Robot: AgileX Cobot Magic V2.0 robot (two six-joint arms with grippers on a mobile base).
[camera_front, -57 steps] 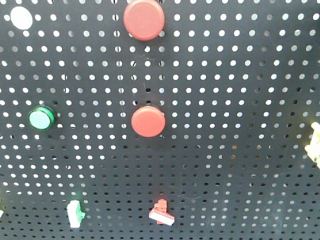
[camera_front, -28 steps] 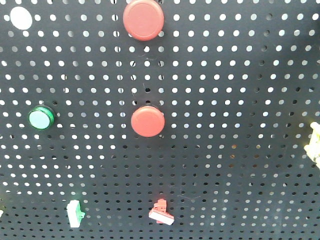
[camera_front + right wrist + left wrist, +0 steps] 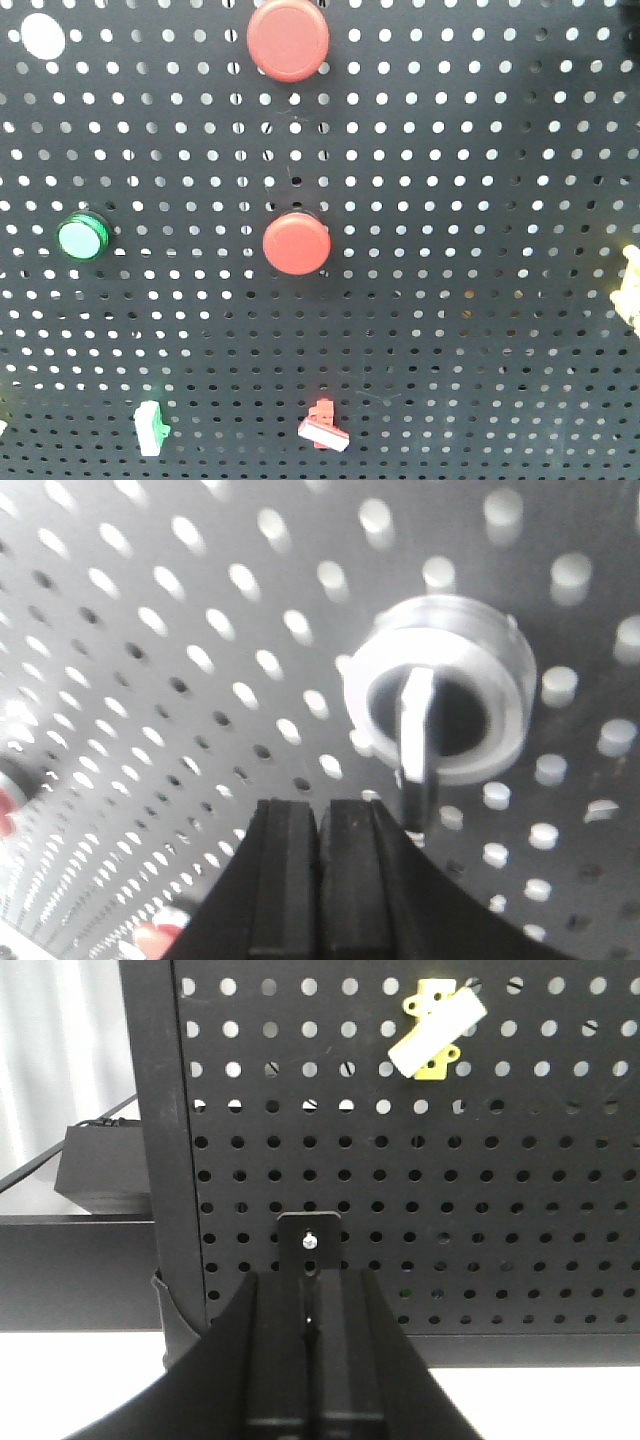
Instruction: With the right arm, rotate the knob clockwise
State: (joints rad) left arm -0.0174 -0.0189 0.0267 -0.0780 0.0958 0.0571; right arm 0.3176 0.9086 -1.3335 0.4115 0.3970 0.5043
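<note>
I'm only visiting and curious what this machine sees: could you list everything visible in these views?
Pegboard: one, black, in every view.
Red buttons: two, centre column, front view.
Green button: one, left side.
White disc: one, top left corner.
Green-white switch: one, bottom left.
Red-white switch: one, bottom centre.
Yellow-white switch: one, top of left wrist view.
Knob: one, silver ring, lever pointing down, right wrist view.
Black box: one, left of the board.
Left jaws: black, shut, facing the board's lower part.
Right jaws: black, shut, just below the knob.

Black right end effector, flat fingers
</note>
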